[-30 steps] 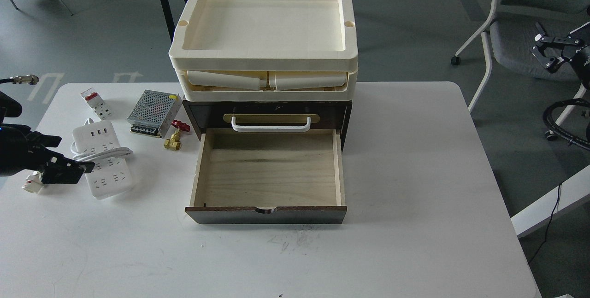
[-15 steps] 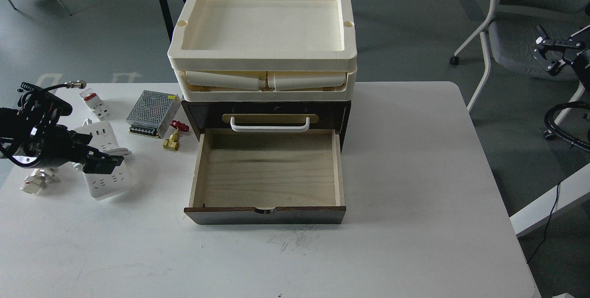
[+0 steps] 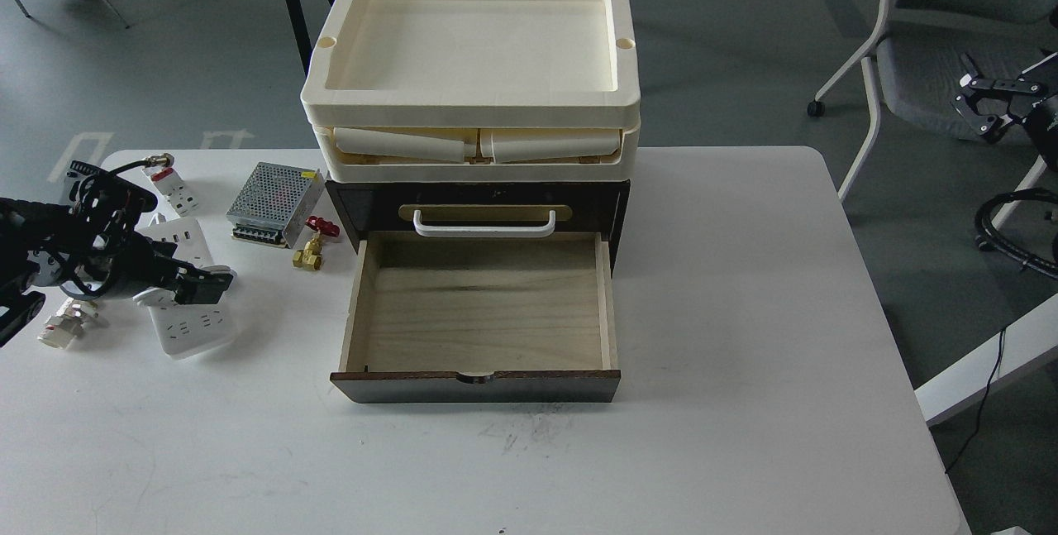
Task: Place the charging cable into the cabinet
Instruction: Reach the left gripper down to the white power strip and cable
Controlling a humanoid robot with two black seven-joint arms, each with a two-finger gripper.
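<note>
A single head view is looking forward and down from above the near edge of the counter [image 3: 744, 287], taking in almost all of its white top. The cabinet [image 3: 475, 212] is sitting near the middle of the frame, its open drawer facing the camera. Beyond the cabinet, grey floor is showing; to its right, an office chair [image 3: 934, 47]. The left arm is entering from the left edge.

Open drawer [image 3: 483, 303] stands bare; cream trays [image 3: 471, 72] overhang behind.

power supply [image 3: 276, 201], brass valve [image 3: 312, 245], power strips [image 3: 173, 188]
</note>
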